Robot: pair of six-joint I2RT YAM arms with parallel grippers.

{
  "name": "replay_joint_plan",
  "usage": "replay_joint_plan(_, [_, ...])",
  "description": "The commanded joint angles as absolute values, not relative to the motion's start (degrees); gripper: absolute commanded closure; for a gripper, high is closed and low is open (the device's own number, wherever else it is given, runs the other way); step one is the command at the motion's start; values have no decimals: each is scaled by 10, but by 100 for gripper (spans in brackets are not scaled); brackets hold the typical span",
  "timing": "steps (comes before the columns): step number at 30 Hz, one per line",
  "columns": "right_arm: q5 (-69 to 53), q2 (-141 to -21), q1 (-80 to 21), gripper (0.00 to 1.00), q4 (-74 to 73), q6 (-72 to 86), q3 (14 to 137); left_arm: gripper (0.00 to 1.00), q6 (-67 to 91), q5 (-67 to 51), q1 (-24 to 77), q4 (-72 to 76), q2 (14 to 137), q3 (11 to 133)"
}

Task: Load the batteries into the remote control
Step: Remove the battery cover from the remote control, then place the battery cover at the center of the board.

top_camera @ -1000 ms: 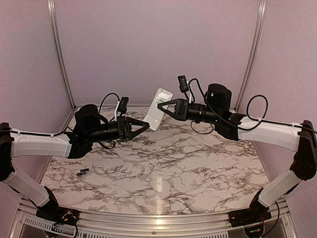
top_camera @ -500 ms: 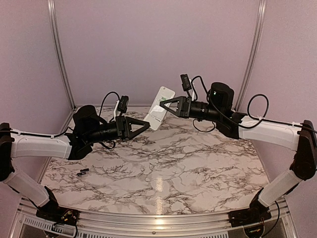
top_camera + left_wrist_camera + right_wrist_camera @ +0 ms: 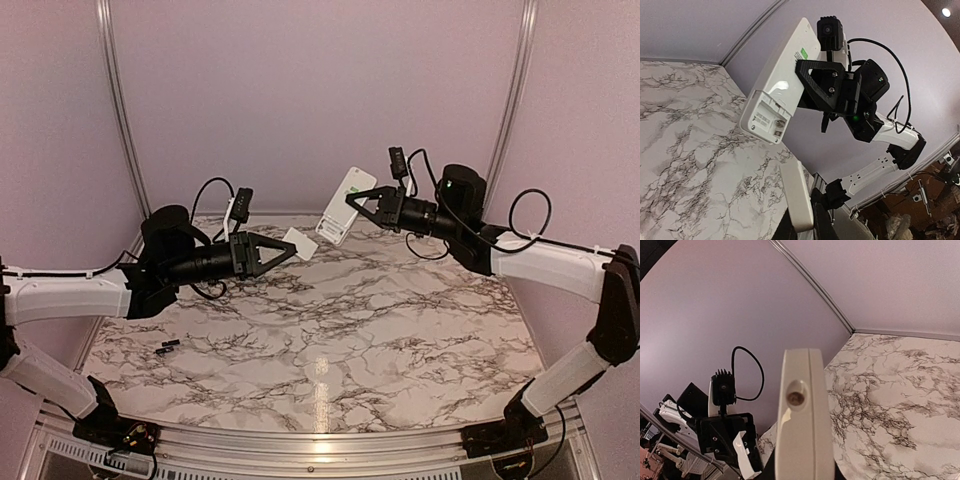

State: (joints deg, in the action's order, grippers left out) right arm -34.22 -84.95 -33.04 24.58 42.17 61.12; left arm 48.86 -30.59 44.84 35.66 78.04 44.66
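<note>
The right tool (image 3: 352, 203) was pinching the remote (image 3: 335, 222) about its middle, aloft over the far bench (image 3: 400, 330). The left tool (image 3: 291, 246) was pressed together on a small white cover (image 3: 300, 243), near the remote's lower end but apart from it. In the left wrist view the bay (image 3: 766, 119) stood open and looked empty. Both batteries (image 3: 167, 347) lay on the bench by the left arm, well apart from the remote.

So the cover was off and loading had not begun. The left tool would do best to lay the cover flat, clear of the batteries, then take one battery across its middle. The right tool should meanwhile hold the remote steady with the bay turned up.

The remote was a flat bar of smooth, glossy white plastic with rounded corners. The cover was a thin, stiff plate of the same plastic. The batteries were slim dark cylinders, likely to roll on the slick marbled bench.
</note>
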Motion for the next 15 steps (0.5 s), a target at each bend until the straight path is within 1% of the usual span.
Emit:
replay_joint_plan(1, [-301, -796, -299, 100, 180, 364, 615, 100, 306, -134, 443, 39, 747, 536])
replay_joint_plan(3, [-297, -781, -286, 100, 152, 350, 611, 100, 263, -61, 444, -66, 752, 570])
replay_joint_plan(7, [-307, -758, -263, 100, 132, 337, 593, 100, 188, 81, 443, -183, 777, 622])
replay_joint_plan(15, [-336, -738, -258, 100, 125, 323, 552, 100, 107, 284, 446, -311, 894, 681])
